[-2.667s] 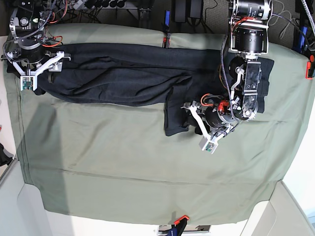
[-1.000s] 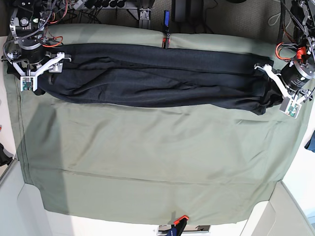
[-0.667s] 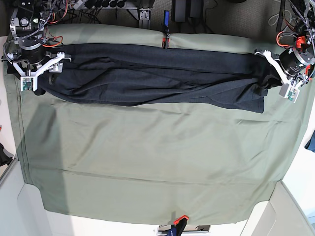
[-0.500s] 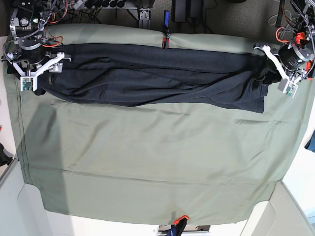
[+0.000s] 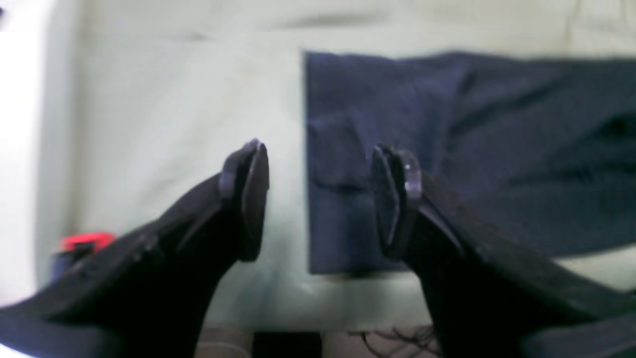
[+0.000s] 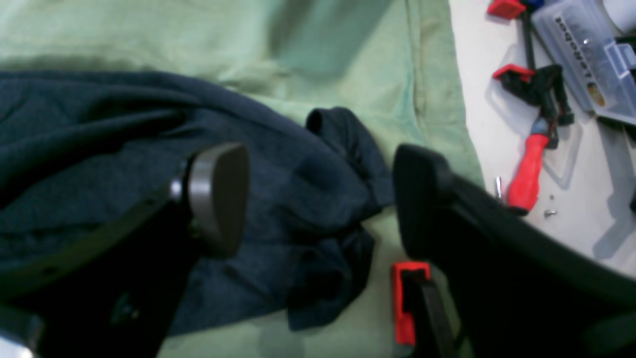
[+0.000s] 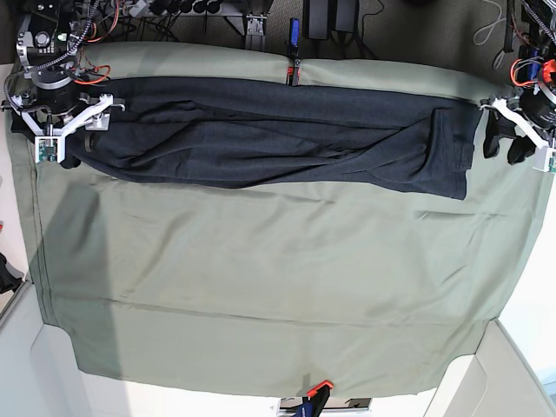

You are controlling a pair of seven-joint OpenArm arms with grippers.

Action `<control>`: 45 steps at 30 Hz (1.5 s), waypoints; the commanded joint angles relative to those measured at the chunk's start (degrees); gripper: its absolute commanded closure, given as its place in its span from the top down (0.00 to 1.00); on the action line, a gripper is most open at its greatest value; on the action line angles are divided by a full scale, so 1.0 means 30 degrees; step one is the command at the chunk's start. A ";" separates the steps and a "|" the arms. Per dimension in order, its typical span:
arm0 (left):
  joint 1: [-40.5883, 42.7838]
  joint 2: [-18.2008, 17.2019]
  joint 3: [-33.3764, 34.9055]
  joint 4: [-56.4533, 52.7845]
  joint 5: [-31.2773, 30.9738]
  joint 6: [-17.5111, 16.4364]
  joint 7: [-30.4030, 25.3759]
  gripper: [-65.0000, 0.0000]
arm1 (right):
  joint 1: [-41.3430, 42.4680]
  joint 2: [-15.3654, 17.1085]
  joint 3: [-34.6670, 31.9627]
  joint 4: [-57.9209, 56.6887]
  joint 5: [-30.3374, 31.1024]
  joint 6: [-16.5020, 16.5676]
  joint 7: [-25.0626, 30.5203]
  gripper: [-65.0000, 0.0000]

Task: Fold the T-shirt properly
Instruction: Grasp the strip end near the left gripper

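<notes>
A clear plastic case (image 6: 586,54) in the upper right of the right wrist view carries dark lettering along its lid, too blurred to read. The T-shirt (image 7: 261,130) lies as a long, dark, rumpled band across the upper part of the base view, on the green cloth (image 7: 261,278) that covers the desk; its long axis runs left to right, with a straight, squared edge at the right end and a bunched end at the left. The left hand (image 7: 523,139), at the right edge of that view, stands part open just past the shirt's squared end, gripping nothing; in the left wrist view one finger (image 5: 395,199) is over the fabric, the other over cloth. The right hand (image 7: 54,122), upper left, is spread wide over the bunched end, empty. Red-handled clamps (image 6: 529,164) lie beside the cloth.
</notes>
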 commanded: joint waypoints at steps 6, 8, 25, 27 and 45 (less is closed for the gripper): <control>-0.1421 -0.1464 0.0153 -0.3963 -0.2222 -0.0918 -0.0568 0.62 | 0.0466 0.0146 0.0102 0.0335 0.0619 -0.0058 0.0503 0.40; -0.2404 -0.1851 0.0335 -0.6207 -0.3279 -0.1756 -0.0415 0.65 | 0.0459 0.0146 0.0109 0.0335 0.0568 0.0379 0.0488 0.11; -0.6280 -0.3672 0.3898 -1.5504 -1.1489 -0.2744 0.4940 0.65 | 0.0444 0.0146 0.0102 0.0335 0.0648 0.1661 0.0262 0.00; -0.6280 -0.3672 0.4481 -1.5504 -1.1759 -0.2744 0.5078 0.65 | 0.0444 0.0146 0.0102 0.0335 0.0648 0.1661 0.0175 0.00; -0.6222 -0.3665 0.8225 -1.3755 -1.2145 -0.2744 0.8910 0.65 | 0.0452 0.0146 0.0102 0.0335 0.0750 0.1654 0.0291 0.00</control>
